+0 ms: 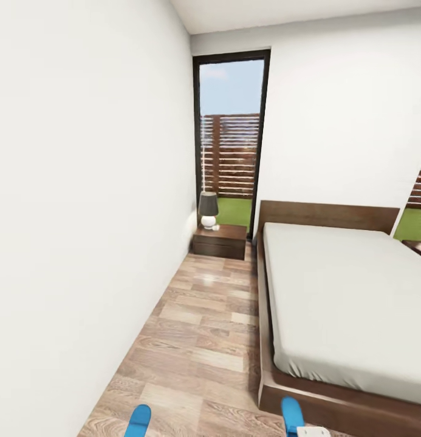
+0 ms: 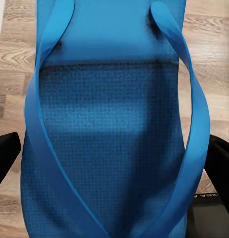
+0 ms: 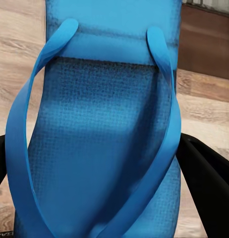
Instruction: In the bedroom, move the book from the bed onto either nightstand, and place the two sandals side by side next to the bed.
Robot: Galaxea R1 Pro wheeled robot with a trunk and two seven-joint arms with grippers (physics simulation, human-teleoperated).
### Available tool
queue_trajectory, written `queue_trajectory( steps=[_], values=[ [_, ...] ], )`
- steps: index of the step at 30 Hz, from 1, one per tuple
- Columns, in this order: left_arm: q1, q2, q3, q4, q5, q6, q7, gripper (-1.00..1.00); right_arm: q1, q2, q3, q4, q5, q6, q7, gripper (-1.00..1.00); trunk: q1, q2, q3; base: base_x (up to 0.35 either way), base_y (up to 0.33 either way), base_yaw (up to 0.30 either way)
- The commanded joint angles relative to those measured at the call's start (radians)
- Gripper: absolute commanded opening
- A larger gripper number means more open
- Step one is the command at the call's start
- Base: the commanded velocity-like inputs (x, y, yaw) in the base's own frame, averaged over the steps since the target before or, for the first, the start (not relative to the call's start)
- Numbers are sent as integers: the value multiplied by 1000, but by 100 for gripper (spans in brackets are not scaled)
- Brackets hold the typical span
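Two bright-blue sandals are in my grippers. In the left wrist view one sandal (image 2: 112, 124) lies top side up with its straps showing, and my left gripper (image 2: 114, 163) is shut on it, a black finger (image 2: 5, 156) at each side. My right gripper (image 3: 102, 171) is shut on the other sandal (image 3: 104, 124) the same way. In the head view the two sandal tips (image 1: 138, 420) (image 1: 291, 414) poke up at the bottom edge, over the floor beside the bed (image 1: 350, 303). A dark nightstand (image 1: 220, 240) stands at the bed's head. The book is out of view.
A white wall runs along the left of a plank-floor aisle (image 1: 204, 328) beside the bed. A grey-shaded lamp (image 1: 208, 209) sits on the nightstand under a tall window (image 1: 230, 139). Another nightstand's corner (image 1: 418, 247) shows at the far right.
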State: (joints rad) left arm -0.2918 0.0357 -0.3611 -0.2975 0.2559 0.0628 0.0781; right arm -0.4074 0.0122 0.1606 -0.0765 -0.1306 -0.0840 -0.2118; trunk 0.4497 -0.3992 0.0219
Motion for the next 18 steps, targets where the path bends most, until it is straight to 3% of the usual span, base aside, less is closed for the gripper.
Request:
queue_trajectory(
  steps=[1,18],
  values=[
    [0,1,-9,-3,9,6,6,-100,-1,1,8,1,-12,-5,-3,-100,0,-1,-2,0,0,-189],
    [0,0,-9,-3,9,6,6,-100,0,1,8,1,-12,-5,-3,-100,0,-1,-23,0,0,-204]
  ],
)
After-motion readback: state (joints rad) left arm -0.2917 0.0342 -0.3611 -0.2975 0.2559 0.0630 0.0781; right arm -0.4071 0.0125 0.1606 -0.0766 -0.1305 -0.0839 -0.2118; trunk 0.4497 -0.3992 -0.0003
